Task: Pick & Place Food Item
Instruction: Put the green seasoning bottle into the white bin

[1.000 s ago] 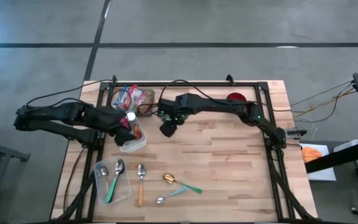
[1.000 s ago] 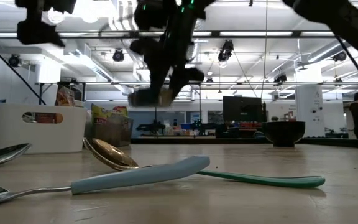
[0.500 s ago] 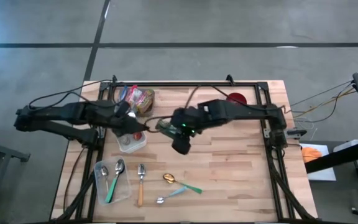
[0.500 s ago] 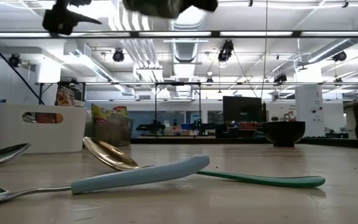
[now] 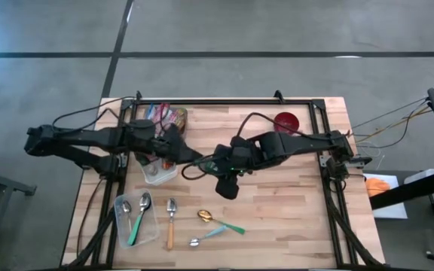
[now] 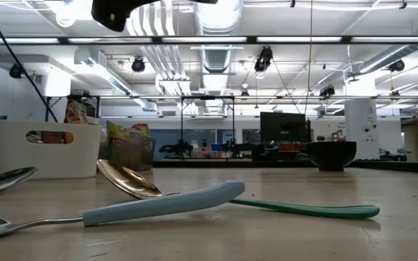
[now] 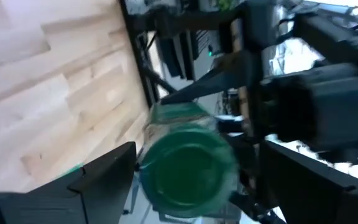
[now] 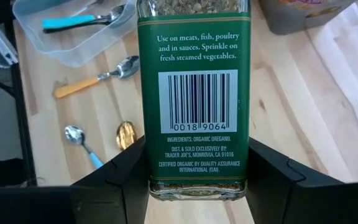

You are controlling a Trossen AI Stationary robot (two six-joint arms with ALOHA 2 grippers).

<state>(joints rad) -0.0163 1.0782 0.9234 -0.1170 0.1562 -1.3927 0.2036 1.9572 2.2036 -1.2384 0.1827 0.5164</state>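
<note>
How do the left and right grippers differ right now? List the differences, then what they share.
Grip: the right gripper has its jaws shut on the oregano jar; the left gripper has its jaws open and holds nothing.
Place: in the high view, the left gripper is near the clear tub on the table's left side; the right gripper is nearer the middle.
Shared: both are dark, two-fingered and raised off the table.

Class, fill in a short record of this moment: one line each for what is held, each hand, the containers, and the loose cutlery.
held item: green-labelled oregano jar, gripped by the right hand above the table middle
left hand: open, facing the jar's green lid
containers: clear tub; tray of spoons; red bowl
loose cutlery: wooden-handled spoon, gold spoon, blue-handled spoon
</note>
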